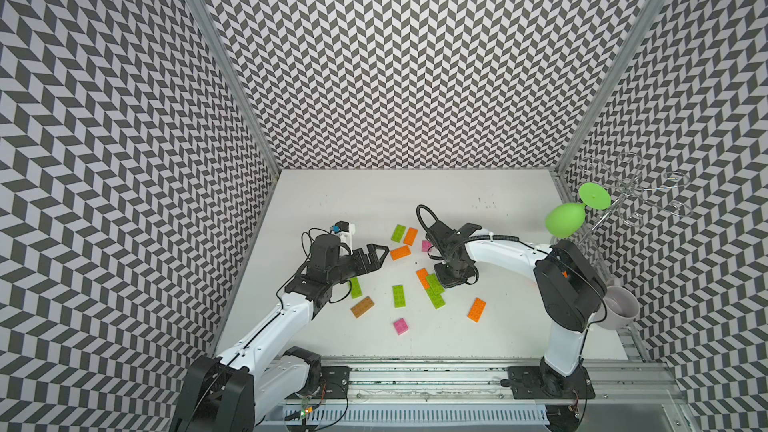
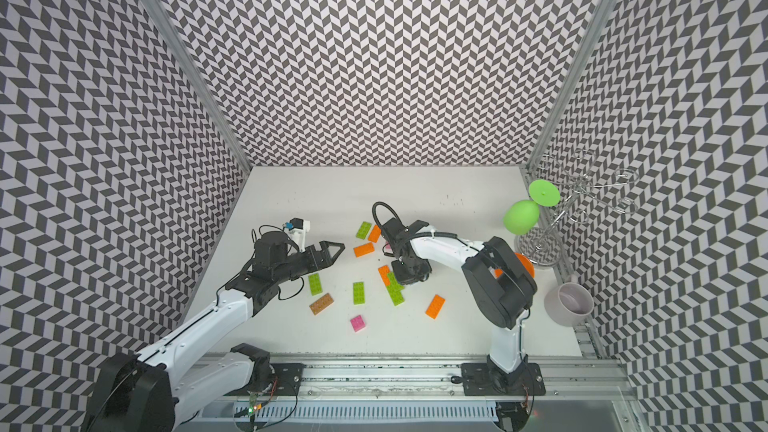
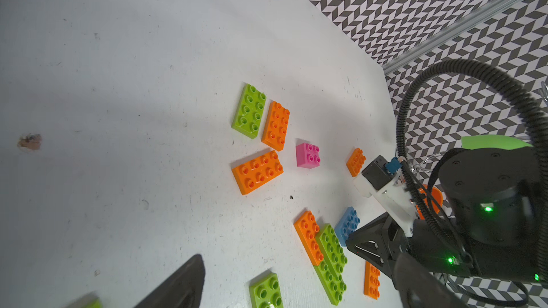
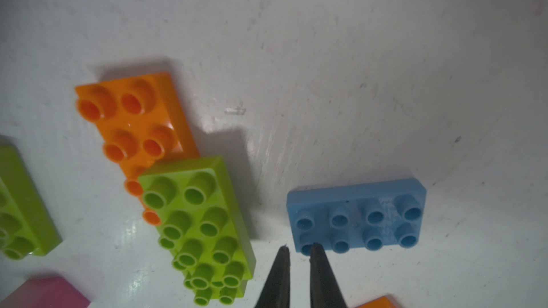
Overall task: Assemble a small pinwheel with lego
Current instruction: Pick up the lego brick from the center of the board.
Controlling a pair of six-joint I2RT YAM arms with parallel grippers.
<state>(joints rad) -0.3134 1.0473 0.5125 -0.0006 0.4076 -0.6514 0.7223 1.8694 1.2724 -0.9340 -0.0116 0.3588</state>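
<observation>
Right gripper (image 4: pixel 299 250) has its fingers nearly together, straddling a corner of the flat blue studded plastic brick (image 4: pixel 358 214); I cannot tell whether they pinch it. Left gripper (image 1: pixel 374 260) gapes wide.

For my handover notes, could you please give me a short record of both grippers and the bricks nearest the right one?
left gripper: open, nothing between its fingers
right gripper: nearly closed, nothing held, tips at a corner of the blue brick
blue brick: lying flat, studs up, apart from the others
lime brick: stacked over part of an orange brick
</observation>
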